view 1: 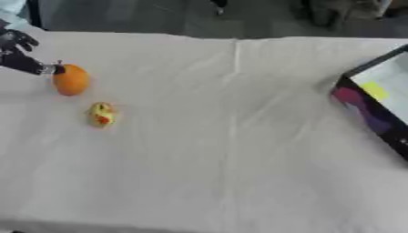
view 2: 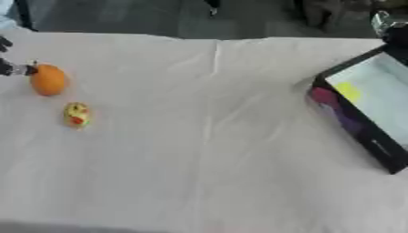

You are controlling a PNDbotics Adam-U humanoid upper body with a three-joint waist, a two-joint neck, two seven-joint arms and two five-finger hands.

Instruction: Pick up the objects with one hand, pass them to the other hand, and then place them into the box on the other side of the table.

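Orange fruit (view 1: 70,79) sits on the counter (view 1: 231,150) near the far left side. The left hand (view 1: 17,52) is right beside it, and a fingertip seems to touch its top, but the fingers are hard to see, so I cannot tell if they are spread or curled. A small yellow toy (view 1: 101,114) with a red spot lies just in front of the fruit. The black box (view 2: 363,104) stands well apart at the right edge.
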